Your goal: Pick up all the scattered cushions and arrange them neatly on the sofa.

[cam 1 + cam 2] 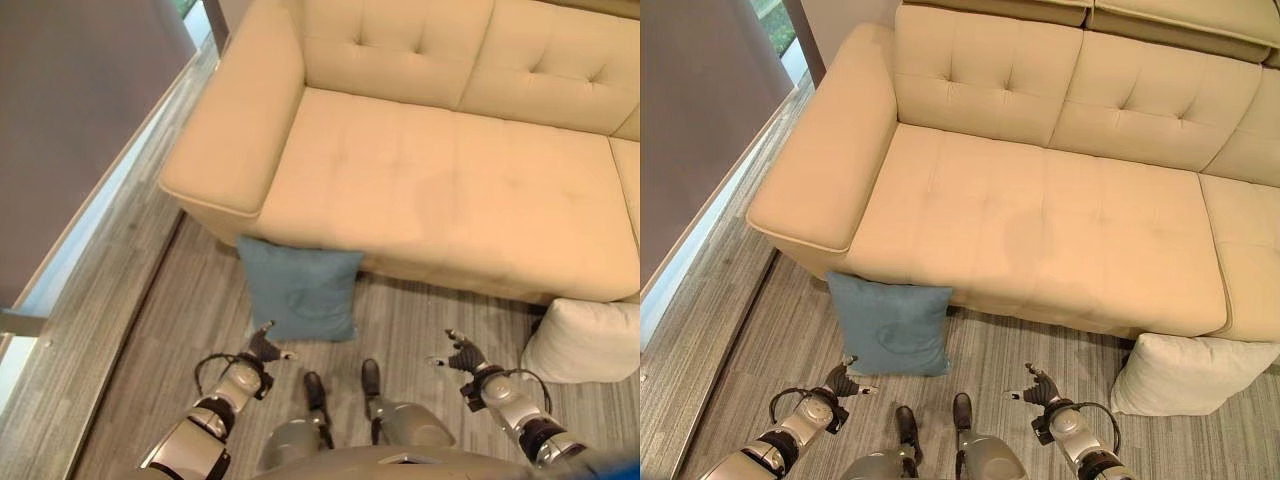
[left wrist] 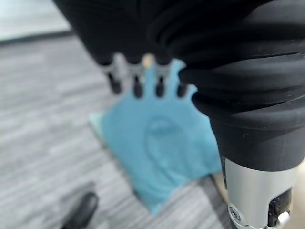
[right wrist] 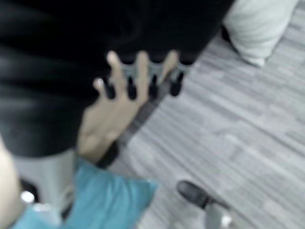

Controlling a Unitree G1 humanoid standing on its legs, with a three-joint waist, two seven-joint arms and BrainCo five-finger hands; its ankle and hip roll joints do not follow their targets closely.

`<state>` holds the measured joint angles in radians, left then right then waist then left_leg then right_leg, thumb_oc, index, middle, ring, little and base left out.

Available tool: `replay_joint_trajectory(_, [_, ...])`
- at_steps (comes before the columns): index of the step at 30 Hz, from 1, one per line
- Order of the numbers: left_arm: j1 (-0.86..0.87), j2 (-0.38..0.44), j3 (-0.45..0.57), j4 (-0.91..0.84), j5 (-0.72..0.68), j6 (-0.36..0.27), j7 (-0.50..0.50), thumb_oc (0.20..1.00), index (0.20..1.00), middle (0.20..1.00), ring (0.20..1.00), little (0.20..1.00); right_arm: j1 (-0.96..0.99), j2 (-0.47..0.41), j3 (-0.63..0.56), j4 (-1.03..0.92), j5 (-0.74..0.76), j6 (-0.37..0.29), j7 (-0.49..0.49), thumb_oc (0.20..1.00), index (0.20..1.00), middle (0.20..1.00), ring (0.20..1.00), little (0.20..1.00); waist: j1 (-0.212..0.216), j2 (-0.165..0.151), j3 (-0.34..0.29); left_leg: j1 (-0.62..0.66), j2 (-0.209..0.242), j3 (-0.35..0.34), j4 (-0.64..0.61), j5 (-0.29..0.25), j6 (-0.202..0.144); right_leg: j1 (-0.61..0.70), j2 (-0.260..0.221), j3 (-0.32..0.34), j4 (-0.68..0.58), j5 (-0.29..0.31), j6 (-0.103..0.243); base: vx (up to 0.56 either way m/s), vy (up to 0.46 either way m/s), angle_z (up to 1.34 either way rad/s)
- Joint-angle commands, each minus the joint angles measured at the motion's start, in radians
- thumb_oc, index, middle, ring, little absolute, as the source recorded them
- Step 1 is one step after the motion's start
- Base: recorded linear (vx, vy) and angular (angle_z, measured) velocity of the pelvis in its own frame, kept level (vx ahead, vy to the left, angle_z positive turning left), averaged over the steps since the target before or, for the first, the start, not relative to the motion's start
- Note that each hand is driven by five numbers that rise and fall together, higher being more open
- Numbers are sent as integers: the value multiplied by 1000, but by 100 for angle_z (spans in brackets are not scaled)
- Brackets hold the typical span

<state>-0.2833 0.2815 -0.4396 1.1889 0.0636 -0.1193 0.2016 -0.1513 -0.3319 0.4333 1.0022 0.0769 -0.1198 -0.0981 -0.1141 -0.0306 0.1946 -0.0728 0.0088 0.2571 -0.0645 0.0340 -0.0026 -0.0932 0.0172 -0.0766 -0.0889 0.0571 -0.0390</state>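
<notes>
Left hand (image 1: pixel 262 349) fingers (image 2: pixel 138 88) near blue cushion (image 1: pixel 300 288)

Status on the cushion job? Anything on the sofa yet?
Nothing done yet: the sofa seat holds no cushions. The blue cushion leans against the sofa front on the floor, and the white cushion lies on the floor further right. Nothing in hand: the left hand hovers open just short of the blue cushion, and the right hand is open and empty. Both cushions remain to lift and arrange.
</notes>
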Motion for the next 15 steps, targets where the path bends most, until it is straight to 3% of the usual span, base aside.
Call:
replay_joint_trajectory(1, [-5,11,3,-4,15,-15,3,1000,1000,1000,1000,1000,8,18,2,32,13,-28,-6,1000,1000,1000,1000,1000,-5,-96,-41,-11,18,28,165,-134,-20,53,-166,46,11,-33,169,12,5,-6])
replay_joint_trajectory(4, [1,10,5,-2,15,-15,1,1000,1000,1000,1000,1000,11,21,3,38,13,-26,-1,1000,1000,1000,1000,1000,-4,-96,-43,-3,18,30,161,-134,-19,57,-165,48,10,-32,171,5,2,-2])
replay_joint_trajectory(5, [144,-52,93,85,-150,-3,-99,1000,1000,1000,1000,1000,136,-30,-38,126,-10,10,53,1000,1000,1000,1000,1000,-8,-81,-43,33,63,-4,244,-121,-7,84,-92,178,202,-102,134,19,-13,-3])
replay_joint_trajectory(6, [149,-55,94,93,-147,-2,-106,1000,1000,1000,1000,1000,137,-28,-39,125,-12,7,55,1000,1000,1000,1000,1000,-7,-79,-49,32,53,-29,231,-119,-4,77,-90,175,205,-100,136,29,-50,-11])
replay_joint_trajectory(8, [148,-49,100,91,-141,1,-104,1000,1000,1000,1000,1000,145,-21,-40,120,-14,5,59,1000,1000,1000,1000,1000,-22,-77,-65,58,57,-6,187,-108,-6,80,-87,159,200,-105,139,69,-77,-4])
replay_joint_trajectory(15, [140,-31,78,57,-136,-7,-127,1000,1000,1000,1000,1000,152,-19,-21,133,-30,5,60,1000,1000,1000,1000,1000,-12,-77,-69,81,64,-32,157,-84,-19,106,-65,125,191,-124,120,24,-46,14])
